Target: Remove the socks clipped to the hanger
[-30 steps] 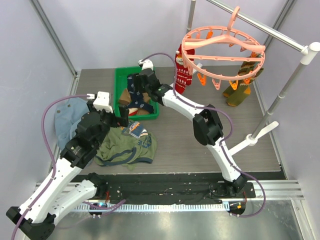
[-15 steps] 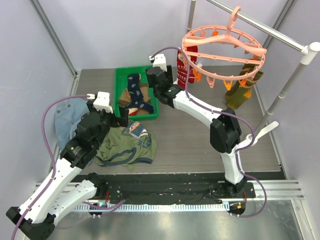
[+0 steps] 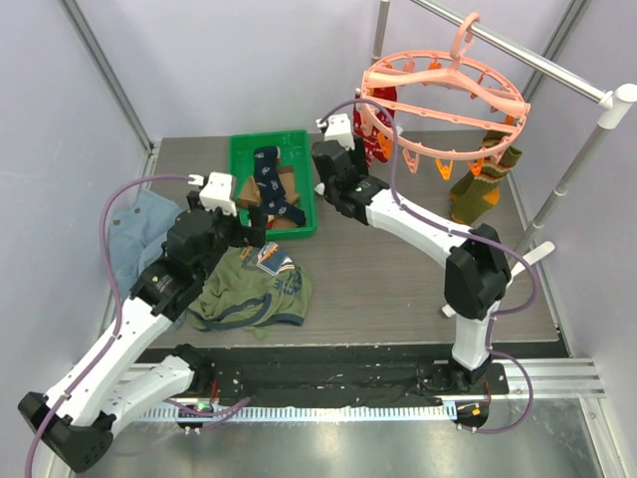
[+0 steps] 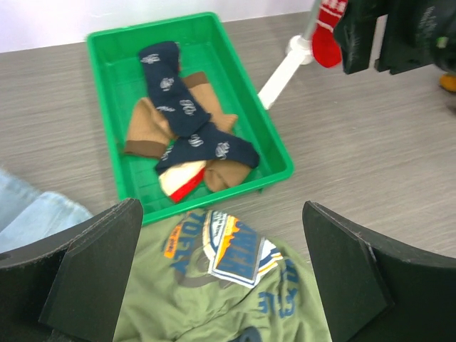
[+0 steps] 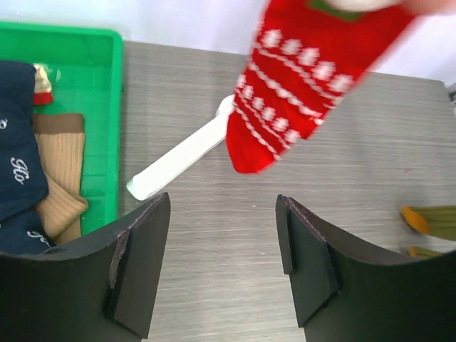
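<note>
Right tool (image 5: 221, 214) gapes near red sock (image 5: 306, 78).

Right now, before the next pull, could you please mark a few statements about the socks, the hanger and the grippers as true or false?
1. The green tray holds navy socks and tan socks. True.
2. The right gripper is shut on the red sock. False: it is open and empty, and the sock hangs beyond its fingers.
3. The hanger has no socks on it. False: the red sock and the olive socks hang from it.
4. The left gripper is open and holds nothing. True.
5. The olive T-shirt lies inside the tray. False: it lies on the table beside the tray.
</note>
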